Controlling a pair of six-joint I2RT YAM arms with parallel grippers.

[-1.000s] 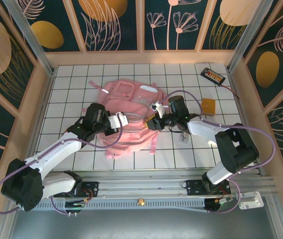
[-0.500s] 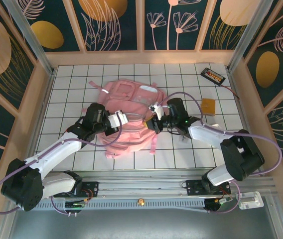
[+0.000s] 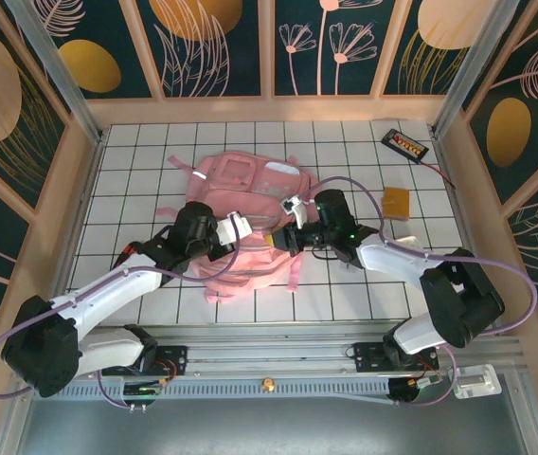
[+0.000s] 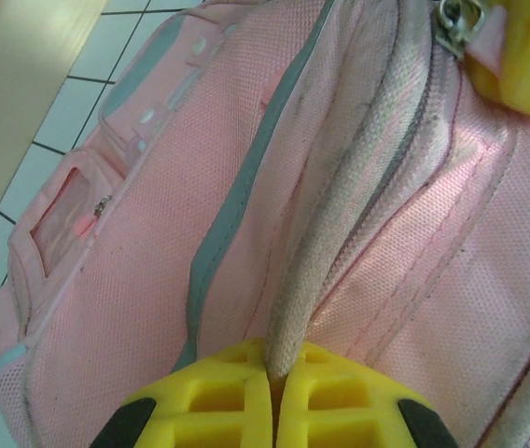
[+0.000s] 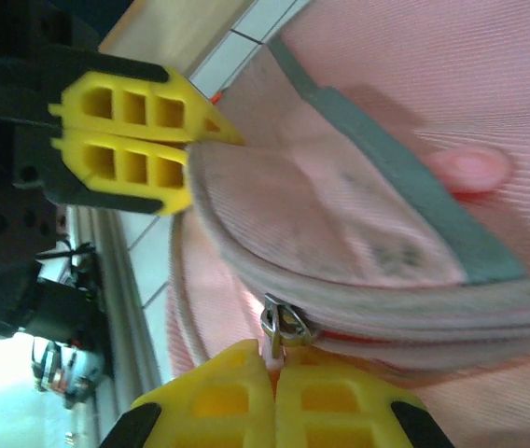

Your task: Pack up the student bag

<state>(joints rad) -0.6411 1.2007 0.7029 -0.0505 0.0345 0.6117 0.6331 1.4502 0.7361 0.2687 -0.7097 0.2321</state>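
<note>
With the left gripper [image 4: 274, 378], jaws pressed fully together, pinching between the yellow fingertips a pale grey piping [image 4: 340, 224] running along the zipper seam of the student bag [image 3: 241, 180]. Gripping only this thin edge of fabric.

With the right gripper [image 5: 272, 371], jaws also shut tight, clamping the small metal zipper pull [image 5: 282, 327] on the same seam. Facing each other over the bag, near but apart, with a short curved stretch of the seam between the two pairs of fingers, as seen from the right wrist camera.

Lying flat on the white gridded table [image 3: 136, 161], about in the middle and a little to the left, front side up, with its near part under both grippers.

Counted: one bag; two grippers, both closed on it; one zipper pull in the right grip; one piping in the left grip.

Away from the bag, on the right side of the table, one small orange-brown square [image 3: 397, 201]. Further back, near the far right corner, one flat black device [image 3: 405, 143] with a red label and a thin cable going off to the right. Well apart from the bag, both of these.
</note>
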